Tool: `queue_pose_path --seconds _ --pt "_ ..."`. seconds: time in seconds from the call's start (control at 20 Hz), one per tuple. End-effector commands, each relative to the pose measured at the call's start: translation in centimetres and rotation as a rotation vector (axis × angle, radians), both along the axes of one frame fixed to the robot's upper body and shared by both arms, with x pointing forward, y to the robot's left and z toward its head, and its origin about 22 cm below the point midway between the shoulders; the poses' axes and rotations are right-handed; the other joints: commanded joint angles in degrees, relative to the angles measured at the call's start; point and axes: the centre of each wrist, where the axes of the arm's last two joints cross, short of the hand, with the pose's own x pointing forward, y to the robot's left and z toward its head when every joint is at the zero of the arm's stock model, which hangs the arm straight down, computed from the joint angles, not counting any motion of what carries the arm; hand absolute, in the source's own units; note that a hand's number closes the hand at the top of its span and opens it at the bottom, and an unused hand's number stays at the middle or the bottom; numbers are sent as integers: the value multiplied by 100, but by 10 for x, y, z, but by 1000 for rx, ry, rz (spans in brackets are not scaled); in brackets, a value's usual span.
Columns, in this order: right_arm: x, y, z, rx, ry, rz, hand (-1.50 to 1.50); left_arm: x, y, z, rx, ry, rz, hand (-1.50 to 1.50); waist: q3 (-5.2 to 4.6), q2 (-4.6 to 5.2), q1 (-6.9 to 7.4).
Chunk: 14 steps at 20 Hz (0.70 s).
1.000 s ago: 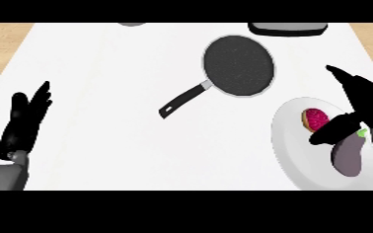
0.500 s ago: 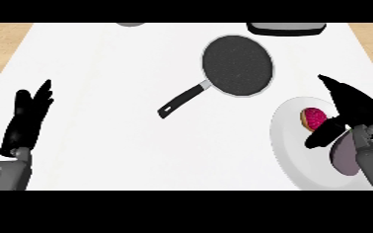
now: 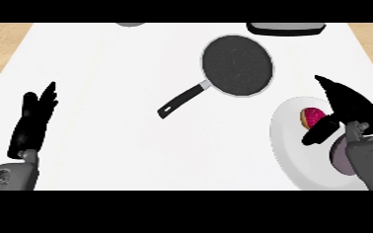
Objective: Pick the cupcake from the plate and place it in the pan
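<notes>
The cupcake, pink-topped with a tan rim, lies on the white plate at the right edge. My right hand hovers just over it, fingers straight and spread, thumb reaching down past the cupcake's near side; nothing is held. The dark round pan with a black handle sits up and to the left of the plate. At the left edge my left hand rests open, fingers up.
A purple object lies on the plate partly under my right forearm. A dark appliance stands at the counter's far edge, and a grey round item peeks in at the top. The wooden floor shows beyond the counter's corners.
My right hand has moved left and down over the plate, closer to the cupcake. The left hand has barely shifted.
</notes>
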Motion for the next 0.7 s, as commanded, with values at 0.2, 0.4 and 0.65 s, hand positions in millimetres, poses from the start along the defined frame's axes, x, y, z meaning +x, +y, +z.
queue_pose_path --seconds 0.2,0.4,0.65 --pt "4 -2 -3 -25 47 -15 -150 -8 -9 -2 20 -5 6 0 -2 -3 0" --pt "-1 7 -7 -10 53 -30 -150 -11 15 18 17 -1 -21 0 -2 -7 0" --pt "0 -7 -38 -35 84 -37 -150 -15 19 6 1 18 -14 0 -1 -1 4"
